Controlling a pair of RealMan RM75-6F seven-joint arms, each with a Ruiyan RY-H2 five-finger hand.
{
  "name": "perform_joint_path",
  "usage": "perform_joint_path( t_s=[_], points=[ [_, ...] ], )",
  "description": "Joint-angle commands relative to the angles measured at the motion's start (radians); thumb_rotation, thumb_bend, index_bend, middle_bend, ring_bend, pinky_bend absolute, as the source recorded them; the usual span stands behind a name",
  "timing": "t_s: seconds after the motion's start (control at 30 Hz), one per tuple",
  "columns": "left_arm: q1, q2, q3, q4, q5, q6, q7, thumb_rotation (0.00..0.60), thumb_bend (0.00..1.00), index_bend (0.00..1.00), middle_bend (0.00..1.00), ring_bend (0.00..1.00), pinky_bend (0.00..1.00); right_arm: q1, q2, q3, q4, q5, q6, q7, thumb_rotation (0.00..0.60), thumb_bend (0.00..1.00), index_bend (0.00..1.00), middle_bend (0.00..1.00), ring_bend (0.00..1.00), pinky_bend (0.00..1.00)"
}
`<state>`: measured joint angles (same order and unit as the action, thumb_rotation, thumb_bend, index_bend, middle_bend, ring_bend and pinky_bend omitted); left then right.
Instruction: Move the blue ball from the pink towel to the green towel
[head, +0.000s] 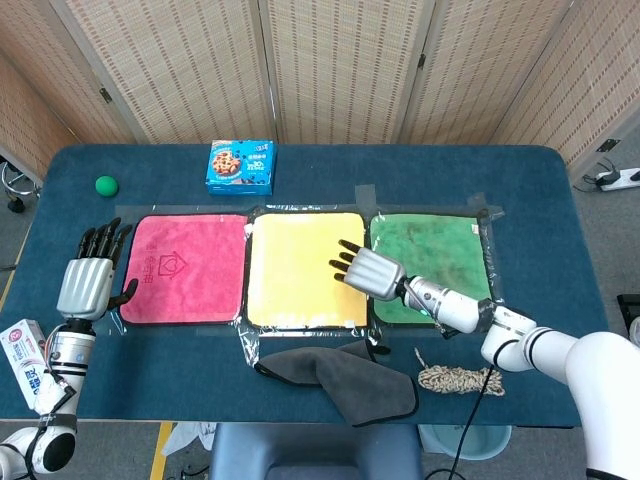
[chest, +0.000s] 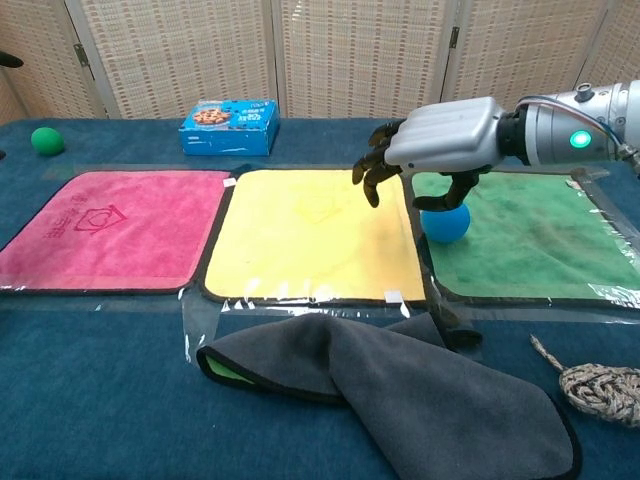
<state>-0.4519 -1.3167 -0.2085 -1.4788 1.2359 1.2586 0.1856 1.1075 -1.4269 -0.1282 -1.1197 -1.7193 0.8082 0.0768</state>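
One blue ball (chest: 444, 223) sits at the green towel's (chest: 530, 250) near-left edge, just under my right hand (chest: 440, 140), whose fingers are spread apart and holding nothing, so it can settle there

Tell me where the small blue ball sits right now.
In the chest view, the small blue ball rests on the left edge of the green towel, just under the raised right hand, beside the yellow towel.
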Motion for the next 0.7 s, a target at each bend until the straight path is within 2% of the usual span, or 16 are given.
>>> perform_joint_path(
  t_s=[0.03, 0.33, 0.7],
  points=[
    [0.002, 0.001, 0.001, -0.002, -0.001, 0.001, 0.001, 0.600, 0.38, 0.00, 0.00, 0.00, 0.00, 0.001, -0.016, 0.005, 0.001, 0.022, -0.051, -0.029, 0.600, 0.55, 0.28, 0.16, 0.18, 0.07],
    [0.005, 0.000, 0.003, 0.002, -0.007, -0.004, -0.002, 0.600, 0.38, 0.00, 0.00, 0.00, 0.00, -0.019, -0.041, -0.016, 0.017, 0.013, -0.077, -0.054, 0.600, 0.55, 0.28, 0.18, 0.16, 0.07],
    [0.001, -0.010, 0.005, 0.012, -0.004, -0.013, -0.006, 0.600, 0.38, 0.00, 0.00, 0.00, 0.00, -0.082, 0.031, -0.066, -0.025, -0.022, -0.021, -0.082, 0.600, 0.55, 0.31, 0.21, 0.17, 0.07]
  ],
)
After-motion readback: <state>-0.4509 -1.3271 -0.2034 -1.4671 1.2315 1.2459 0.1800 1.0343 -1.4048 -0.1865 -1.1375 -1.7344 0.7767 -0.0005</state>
